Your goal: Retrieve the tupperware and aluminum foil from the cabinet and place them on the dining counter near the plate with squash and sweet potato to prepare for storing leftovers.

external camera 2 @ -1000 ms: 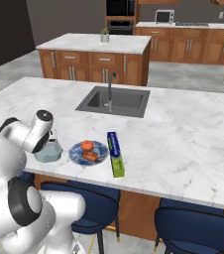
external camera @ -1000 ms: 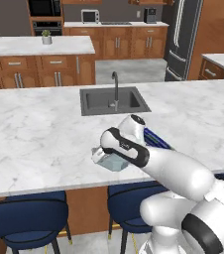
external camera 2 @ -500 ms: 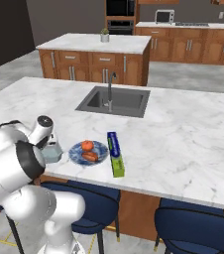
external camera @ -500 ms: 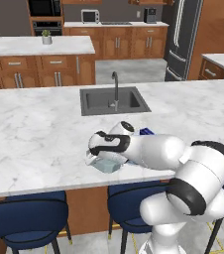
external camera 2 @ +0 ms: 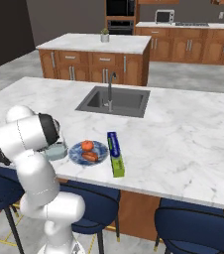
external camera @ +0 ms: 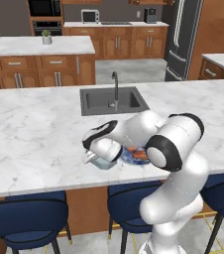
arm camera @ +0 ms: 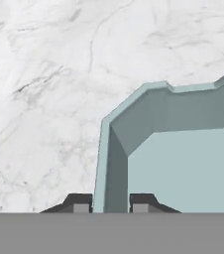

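The pale blue-grey tupperware (arm camera: pixel 183 163) sits on the white marble dining counter (external camera: pixel 34 134), close to its front edge. One side wall of the tub stands between my two fingertips (arm camera: pixel 142 202), and the gripper (arm camera: pixel 111 203) is shut on that wall. From the left base, my hand and the gripper (external camera: pixel 98 158) come down on the tupperware (external camera: pixel 105 163) just left of the plate with squash and sweet potato (external camera: pixel 136 155). In the right base view the tupperware (external camera 2: pixel 56 151), the plate (external camera 2: pixel 88 152) and the aluminum foil box (external camera 2: pixel 115 154) lie in a row.
The dark sink (external camera: pixel 111 101) with its black faucet (external camera: pixel 115 84) is set in the counter behind the plate. Blue stools (external camera: pixel 27 218) stand under the front edge. A smaller island with a potted plant (external camera: pixel 46 36) lies beyond. My bent arm (external camera: pixel 173 144) hangs clear of the plate.
The arm's elbow has swung forward and folded over the counter. The hand with the tupperware has shifted slightly left and low, staying beside the plate.
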Tool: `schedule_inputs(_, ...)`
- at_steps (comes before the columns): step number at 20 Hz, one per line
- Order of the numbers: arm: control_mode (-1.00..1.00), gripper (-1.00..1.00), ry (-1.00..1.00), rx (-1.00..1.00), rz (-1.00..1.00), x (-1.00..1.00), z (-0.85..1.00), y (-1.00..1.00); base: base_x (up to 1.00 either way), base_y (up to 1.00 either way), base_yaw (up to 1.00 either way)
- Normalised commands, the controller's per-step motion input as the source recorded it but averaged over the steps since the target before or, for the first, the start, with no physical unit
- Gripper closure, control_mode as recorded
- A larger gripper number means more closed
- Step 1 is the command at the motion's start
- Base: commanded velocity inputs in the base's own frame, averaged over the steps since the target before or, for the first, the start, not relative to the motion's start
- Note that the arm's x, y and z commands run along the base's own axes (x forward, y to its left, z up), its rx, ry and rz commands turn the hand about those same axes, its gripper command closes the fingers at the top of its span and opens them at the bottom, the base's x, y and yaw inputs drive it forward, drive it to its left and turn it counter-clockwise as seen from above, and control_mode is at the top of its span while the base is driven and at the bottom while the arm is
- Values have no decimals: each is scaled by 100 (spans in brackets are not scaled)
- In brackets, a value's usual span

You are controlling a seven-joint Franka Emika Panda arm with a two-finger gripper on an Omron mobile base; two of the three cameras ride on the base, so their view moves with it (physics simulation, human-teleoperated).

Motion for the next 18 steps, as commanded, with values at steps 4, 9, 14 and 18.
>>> schedule_inputs(4,-100,-100,-14,0,0,48,9,6,0,0,0)
schedule_inputs(9,-100,-100,-10,-4,-3,2,88,1,0,0,0)
schedule_inputs(14,-100,-100,-1,-7,-14,-22,100,-1,0,0,0)
schedule_inputs(18,-100,-100,0,-5,-16,-21,100,-1,0,0,0)
